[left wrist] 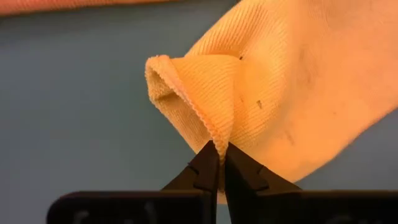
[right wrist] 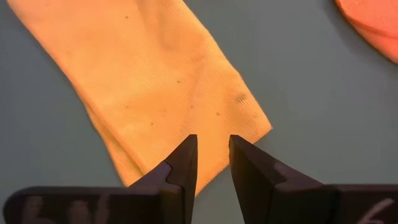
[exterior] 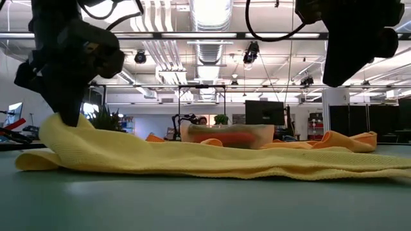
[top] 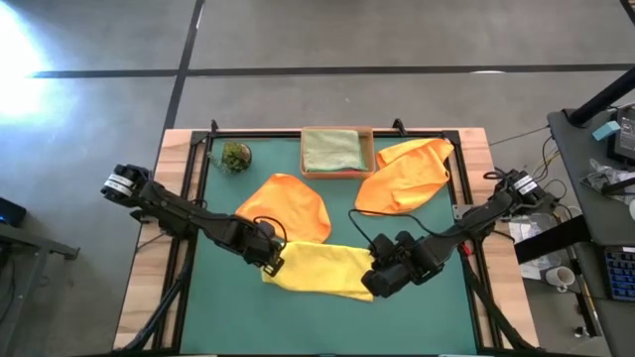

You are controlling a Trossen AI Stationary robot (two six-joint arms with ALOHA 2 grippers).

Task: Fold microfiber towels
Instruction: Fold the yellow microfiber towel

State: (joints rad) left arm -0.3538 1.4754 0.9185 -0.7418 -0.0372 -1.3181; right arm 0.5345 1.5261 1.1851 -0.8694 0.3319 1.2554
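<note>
left fingers pinch the yellow towel's end

yellow towel [top: 317,270] lies on the green surface [top: 437,317]; left gripper [left wrist: 221,163] fingers closed on its corner, right gripper [right wrist: 212,160] fingers parted above its other end.

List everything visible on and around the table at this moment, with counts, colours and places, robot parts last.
yellow towel: one, yellow, near edge of the mat between the two claws, folded into a long strip.
orange towels: two, orange, one crumpled mid-mat, one at the far right by the bin.
sage green towel: one, pale green, folded, in the bin.
plastic bin: one, orange-pink, far centre of the table.
small plant: one, green, far left corner of the mat.
table mat: one, dark green, covers the tabletop.
left claw: one, black, shut on the yellow towel's left corner.
right claw: one, black, open above the yellow towel's right end.
</note>
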